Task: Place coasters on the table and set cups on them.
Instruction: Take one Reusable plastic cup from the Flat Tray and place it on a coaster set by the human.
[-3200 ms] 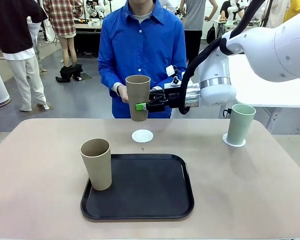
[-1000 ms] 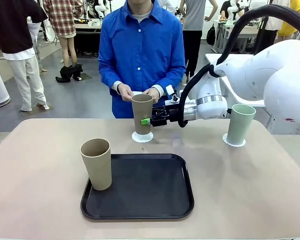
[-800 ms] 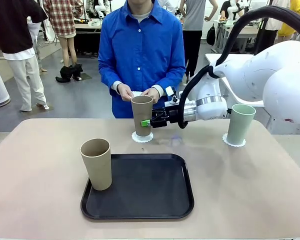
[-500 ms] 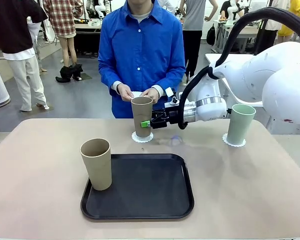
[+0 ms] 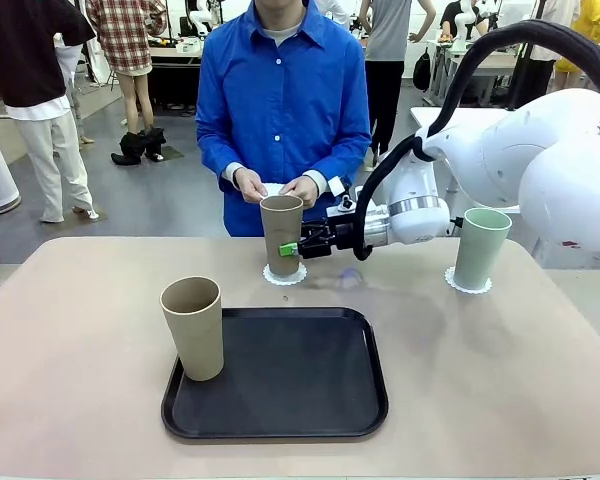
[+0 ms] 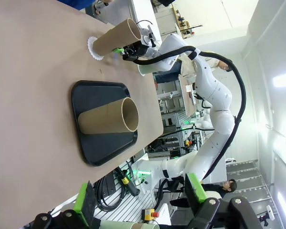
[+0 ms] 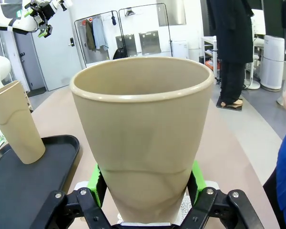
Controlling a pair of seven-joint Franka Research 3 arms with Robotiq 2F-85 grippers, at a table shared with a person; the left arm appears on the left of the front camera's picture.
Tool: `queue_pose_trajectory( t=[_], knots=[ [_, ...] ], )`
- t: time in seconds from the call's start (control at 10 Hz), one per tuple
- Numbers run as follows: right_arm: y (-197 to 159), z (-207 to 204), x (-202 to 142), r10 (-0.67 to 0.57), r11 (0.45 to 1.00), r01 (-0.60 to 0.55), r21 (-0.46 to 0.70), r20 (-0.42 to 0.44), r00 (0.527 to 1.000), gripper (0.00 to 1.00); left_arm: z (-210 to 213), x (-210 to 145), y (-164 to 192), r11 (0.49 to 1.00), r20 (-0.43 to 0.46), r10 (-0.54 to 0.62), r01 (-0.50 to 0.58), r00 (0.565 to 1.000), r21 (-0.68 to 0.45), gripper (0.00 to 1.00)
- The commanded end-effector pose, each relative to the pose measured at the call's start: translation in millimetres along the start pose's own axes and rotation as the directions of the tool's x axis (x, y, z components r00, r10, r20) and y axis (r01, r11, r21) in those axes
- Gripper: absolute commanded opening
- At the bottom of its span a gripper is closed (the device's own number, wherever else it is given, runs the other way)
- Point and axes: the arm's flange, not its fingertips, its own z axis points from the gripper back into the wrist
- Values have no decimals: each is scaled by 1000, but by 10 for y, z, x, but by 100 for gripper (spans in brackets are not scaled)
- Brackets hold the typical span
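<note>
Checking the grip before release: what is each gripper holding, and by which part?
The right gripper is shut on the tan cup, with its pads on opposite sides of the lower body, just above the base. The left gripper is open and holds nothing.

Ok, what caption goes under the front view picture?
Right fingers grip a tan cup standing on a lacy coaster; second tan cup stands on the tray.

Grey floor [image 5: 170,200] lies under bright strip lights [image 6: 283,79]; a clothes rack [image 7: 99,33] stands by a white wall [image 7: 52,43].
</note>
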Motion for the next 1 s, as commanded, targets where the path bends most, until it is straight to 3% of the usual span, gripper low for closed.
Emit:
queue_pose_trajectory(
  t=[0.0,0.5,0.6,0.9],
  knots=[
    [-108,-58,-2,-9,999,10,34,-14,1000,82,7,1,-5,1000,7,-11,12,1000,-22,100],
    [-101,-76,-63,-11,999,12,39,-23,1000,82,7,1,-5,1000,7,-11,12,1000,-22,100],
    [-112,-75,-73,-11,999,12,36,-26,1000,97,7,1,-5,1000,7,-11,12,1000,-22,100],
    [-113,-85,-80,-6,999,8,39,-38,999,100,7,1,-5,1000,7,-11,12,1000,-22,100]
  ],
)
